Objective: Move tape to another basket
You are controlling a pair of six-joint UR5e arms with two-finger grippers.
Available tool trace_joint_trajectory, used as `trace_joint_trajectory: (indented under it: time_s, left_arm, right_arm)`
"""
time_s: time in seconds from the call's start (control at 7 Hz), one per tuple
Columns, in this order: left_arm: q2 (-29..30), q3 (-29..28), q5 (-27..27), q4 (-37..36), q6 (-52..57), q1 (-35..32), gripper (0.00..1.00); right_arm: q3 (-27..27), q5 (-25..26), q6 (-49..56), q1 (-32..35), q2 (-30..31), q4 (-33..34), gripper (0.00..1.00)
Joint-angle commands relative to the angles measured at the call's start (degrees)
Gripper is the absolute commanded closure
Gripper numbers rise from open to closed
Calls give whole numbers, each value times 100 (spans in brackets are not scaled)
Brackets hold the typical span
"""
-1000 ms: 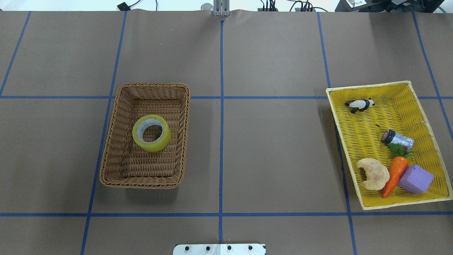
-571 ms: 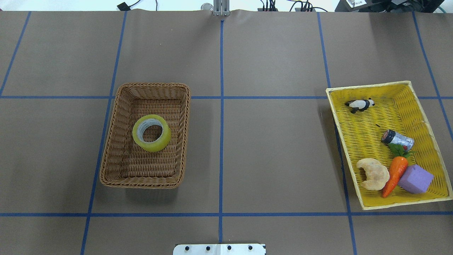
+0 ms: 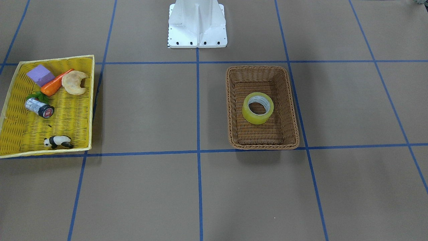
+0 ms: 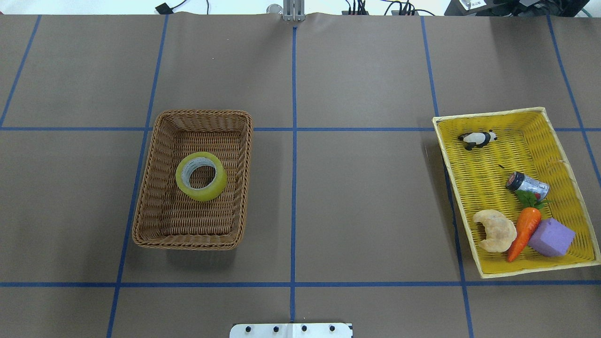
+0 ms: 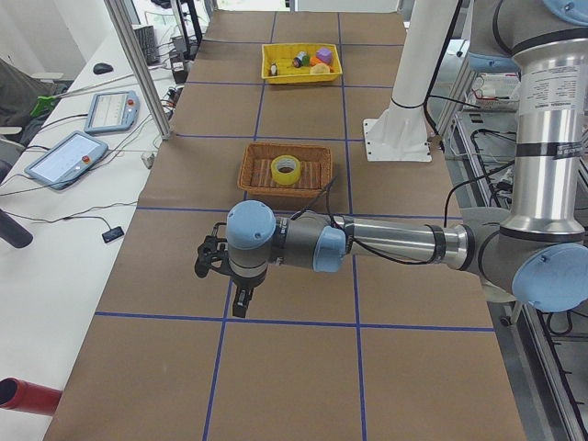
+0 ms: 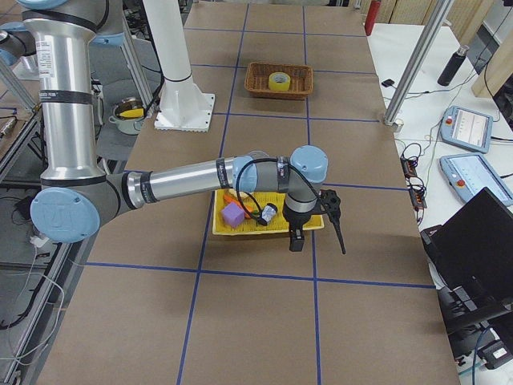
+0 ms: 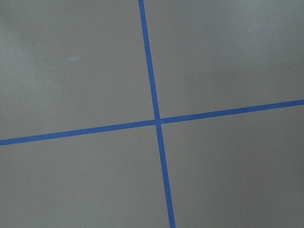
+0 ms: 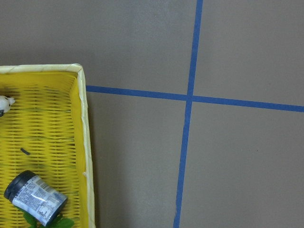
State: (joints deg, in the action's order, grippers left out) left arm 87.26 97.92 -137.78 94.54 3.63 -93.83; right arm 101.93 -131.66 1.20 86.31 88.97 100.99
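Overhead, last second to now: no change logged. Tape [image 4: 205, 191] reads at the same spot in the basket [image 4: 149, 188] (flat, hole up, as before). Items in the yellow tray [image 4: 483, 178] show no shift. The other views have no earlier picture, so arm motion cannot be judged.

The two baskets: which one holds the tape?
The brown wicker basket, with only the tape inside; the yellow tray holds other items.

Left arm [image 5: 395, 243] reaches out level, forearm horizontal, left gripper [image 5: 207, 258] at its end. Right arm [image 6: 184, 178] does likewise, right gripper [image 6: 333, 216] outermost (both are open).
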Motion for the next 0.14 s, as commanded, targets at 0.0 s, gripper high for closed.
trace_joint_trajectory:
  time_s: [0.0]
  left_arm:
    - [36,-79,-3,-14,-3,5,2]
  right_arm:
    - [-7,9,3,0,-2,0,0]
